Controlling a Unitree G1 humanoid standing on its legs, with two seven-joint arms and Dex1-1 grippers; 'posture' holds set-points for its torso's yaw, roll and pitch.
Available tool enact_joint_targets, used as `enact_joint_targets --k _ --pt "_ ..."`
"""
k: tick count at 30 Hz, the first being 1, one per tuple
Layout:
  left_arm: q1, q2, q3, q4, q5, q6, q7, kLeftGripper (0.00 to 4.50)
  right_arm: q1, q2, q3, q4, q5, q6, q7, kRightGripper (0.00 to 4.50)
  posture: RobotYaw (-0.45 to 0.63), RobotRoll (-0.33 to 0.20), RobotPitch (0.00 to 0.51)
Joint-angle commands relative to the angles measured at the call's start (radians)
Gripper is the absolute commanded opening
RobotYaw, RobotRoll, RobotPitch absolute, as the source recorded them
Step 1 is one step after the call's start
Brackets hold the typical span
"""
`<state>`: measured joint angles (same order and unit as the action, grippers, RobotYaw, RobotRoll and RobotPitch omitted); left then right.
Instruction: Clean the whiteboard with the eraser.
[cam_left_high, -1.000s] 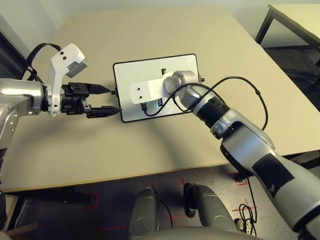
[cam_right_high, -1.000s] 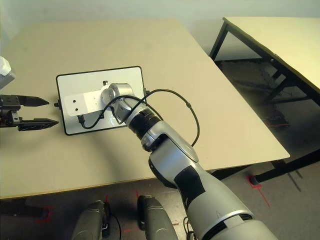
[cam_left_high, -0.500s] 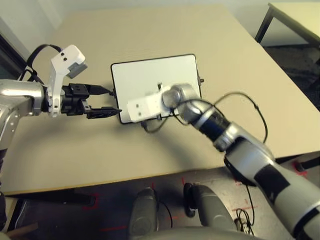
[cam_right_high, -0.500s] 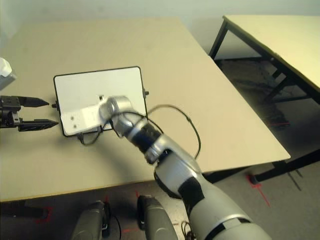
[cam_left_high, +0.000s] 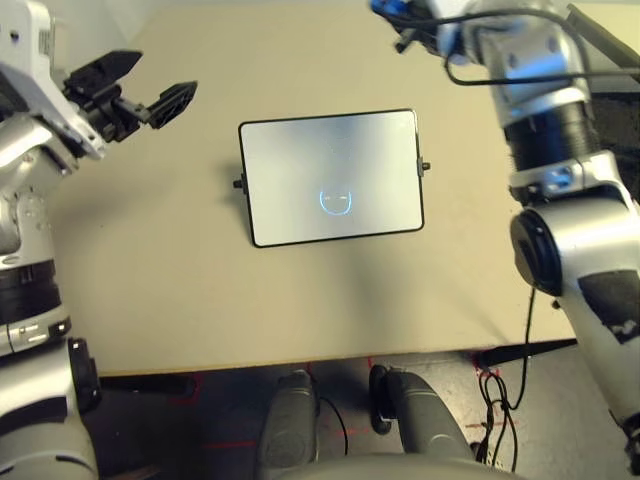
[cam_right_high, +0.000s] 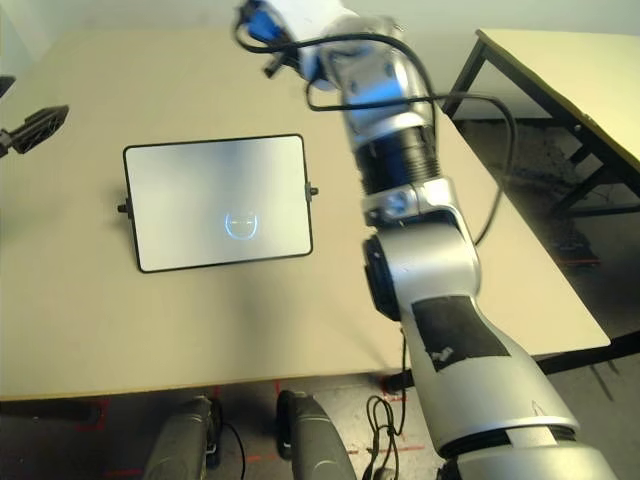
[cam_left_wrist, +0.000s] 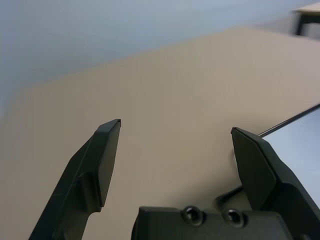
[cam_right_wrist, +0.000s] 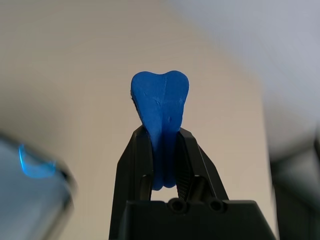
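The right gripper (cam_right_wrist: 164, 150) is closed on the blue eraser (cam_right_wrist: 160, 102), gripping it between its two fingers with one end sticking out past their tips. It hangs above the far part of the pale beige table (cam_left_high: 200, 300), beyond the whiteboard (cam_left_high: 332, 180). The whiteboard lies on that tabletop, nearer the robot than the right gripper and off to its left, black-framed with a dark knob on each short side; its glossy face carries a bluish curved glint. The left gripper (cam_left_high: 150, 105) stands wide open and empty over the table, to the left of the whiteboard and apart from it. Past the table is a pale wall (cam_right_high: 200, 12). Right of the right gripper stands a second table (cam_right_high: 570, 75) with dark legs, on a grey floor (cam_right_high: 600, 410) marked with red lines.
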<state>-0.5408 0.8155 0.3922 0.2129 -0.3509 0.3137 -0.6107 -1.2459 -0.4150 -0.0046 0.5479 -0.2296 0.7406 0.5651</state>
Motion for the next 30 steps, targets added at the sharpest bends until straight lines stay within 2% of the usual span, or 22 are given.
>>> enact_joint_targets --k 1,3,8,15,23,30 --pt "0.065 -0.051 0.002 0.111 0.058 -0.149 0.038 4.50 0.141 -0.038 -0.051 -0.078 0.033 0.137 -0.040 0.59 0.06 0.000 0.098" --pt "0.073 -0.086 0.011 0.165 0.069 -0.209 0.075 4.50 0.224 -0.030 -0.087 -0.107 0.061 0.195 -0.073 0.59 0.05 0.000 0.094" --pt "0.064 -0.164 0.030 0.262 0.068 -0.287 0.166 4.50 0.360 0.022 -0.090 -0.151 0.109 0.270 -0.116 0.59 0.04 0.000 0.088" --pt "0.055 -0.225 -0.006 0.257 0.073 -0.295 0.196 4.50 0.370 0.073 -0.089 -0.089 0.153 0.226 -0.183 0.59 0.04 0.000 0.095" --pt "0.070 -0.209 -0.004 0.218 0.063 -0.256 0.205 4.50 0.376 0.074 -0.088 -0.024 0.188 0.134 -0.207 0.59 0.06 0.000 0.127" --pt "0.129 -0.208 0.017 0.112 0.043 -0.197 0.228 4.50 0.394 0.018 -0.146 -0.046 0.263 0.075 -0.173 2.82 0.04 0.000 0.171"
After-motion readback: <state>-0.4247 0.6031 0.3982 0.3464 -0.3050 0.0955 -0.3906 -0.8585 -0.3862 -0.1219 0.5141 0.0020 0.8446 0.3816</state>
